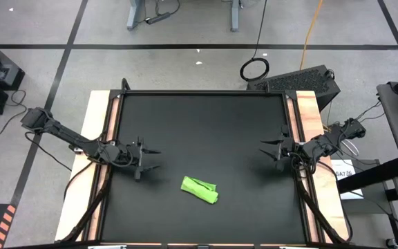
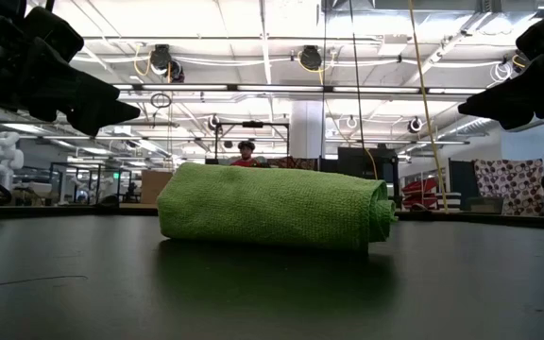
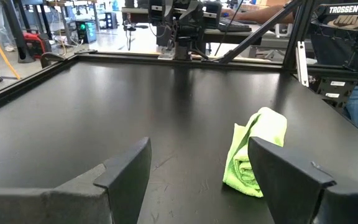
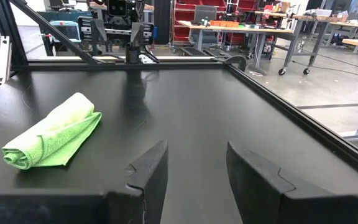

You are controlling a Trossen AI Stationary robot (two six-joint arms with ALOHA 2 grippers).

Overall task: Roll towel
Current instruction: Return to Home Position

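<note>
- Nearest the low camera lies the towel (image 2: pixel 272 215), a rolled bundle lying broadside on the tabletop (image 1: pixel 206 124) with nothing touching it.
- Seen from above, it sits toward 6 o'clock from the tabletop's middle, between the two arms and well apart from both.
- Its long axis runs from about 10 o'clock to 4 o'clock in the high view, so one end points roughly toward the left arm and the other toward the near right corner.
- Left hand (image 1: pixel 156 158) hangs at the 9 o'clock edge, fingers spread wide and empty. Right hand (image 1: pixel 262 150) hangs at the 3 o'clock edge, likewise spread and empty.
- Handling, as I judge it: the cloth looks light, soft and limp. It is not fragile and hardly slippery, and only its own folds and friction hold the roll together.
- Coiled layers show at the ends. The roll is slightly uneven, thicker at one end than the other.
- Best hold would be across the middle, with fingers spanning the full thickness so that the outer flap is pinched down.
- Gripping an end, or the loose edge alone, would likely unwind the roll — or let it sag.
- The rolling itself looks complete.
</note>
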